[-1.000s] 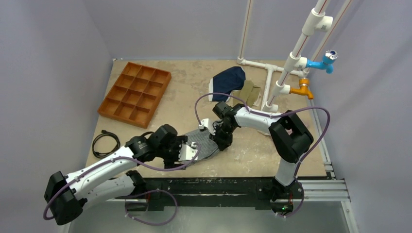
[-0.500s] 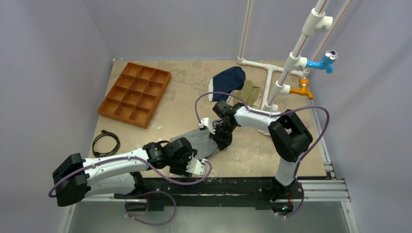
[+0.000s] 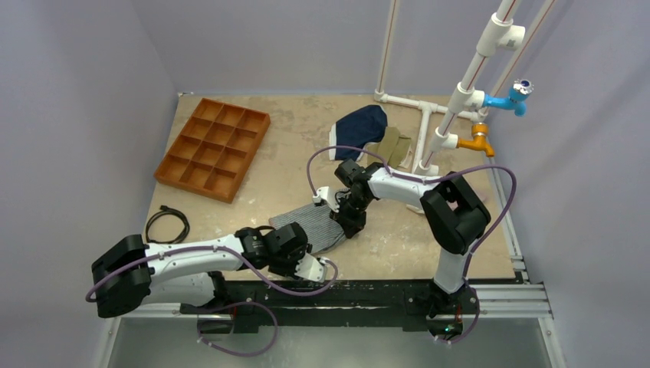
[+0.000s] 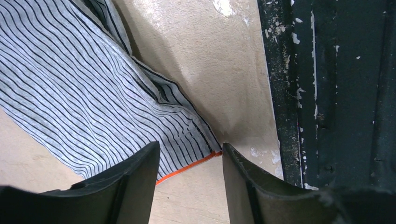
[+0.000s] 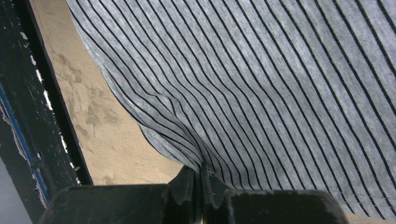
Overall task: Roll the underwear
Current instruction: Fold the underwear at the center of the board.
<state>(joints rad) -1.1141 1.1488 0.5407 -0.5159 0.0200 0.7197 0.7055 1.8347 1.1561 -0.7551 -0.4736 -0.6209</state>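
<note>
Right wrist view: right jaws clamped on the underwear (image 5: 261,84); left wrist view: left jaws parted, empty.

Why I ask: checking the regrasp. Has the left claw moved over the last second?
Yes. The left claw moved toward the black rail at the near edge, to the underwear's near corner.

Grey-and-white striped underwear (image 5: 261,84) fills most of the frame, its dark stripes running diagonally. At the bottom edge the right tool (image 5: 201,181) has its two dark fingers (image 5: 187,179) pressed together on a pinch of the cloth, and the stripes gather into creases toward that spot. Bare tan counter (image 5: 102,121) shows on the left, bordered by a black rail (image 5: 32,121).
</note>
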